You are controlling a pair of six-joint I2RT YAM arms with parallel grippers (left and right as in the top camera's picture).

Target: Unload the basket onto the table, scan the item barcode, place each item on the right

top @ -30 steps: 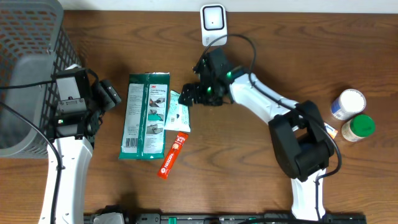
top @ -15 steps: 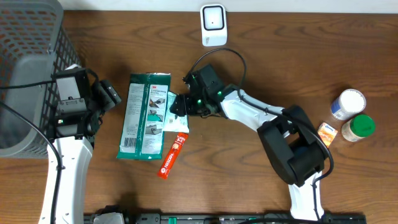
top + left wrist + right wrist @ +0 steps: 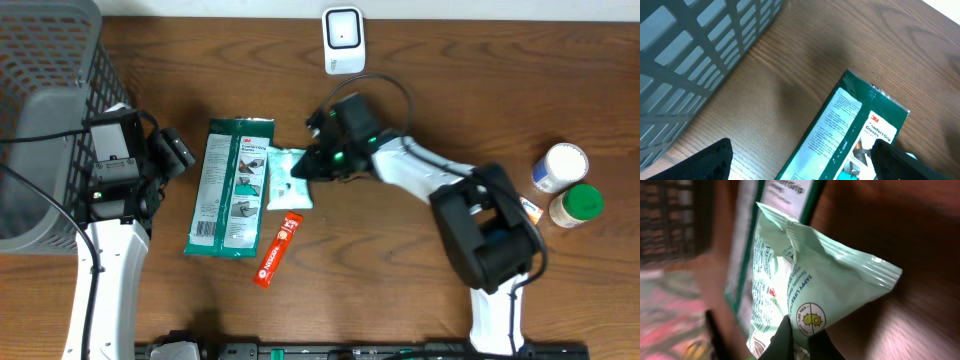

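right tool (image 3: 313,167) pinching mint pouch (image 3: 286,184) by edge | long axis ahead of tool | scanner (image 3: 343,40) behind tool, right arm nearer

One basket (image 3: 40,60), one scanner (image 3: 343,38), three packets (image 3: 230,185) (image 3: 288,180) (image 3: 278,250), two jars (image 3: 560,165) (image 3: 577,203), one box (image 3: 531,210).

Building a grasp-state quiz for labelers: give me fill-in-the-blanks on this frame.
1. The right fingers are ___ on the mint packet.
2. The left fingers stand ___, holding nothing.
3. The dark green gloves pack carries the brand ___.
4. The jar beside the white-capped bottle has a ___ cap.
Missing words: shut; open; 3M; green.
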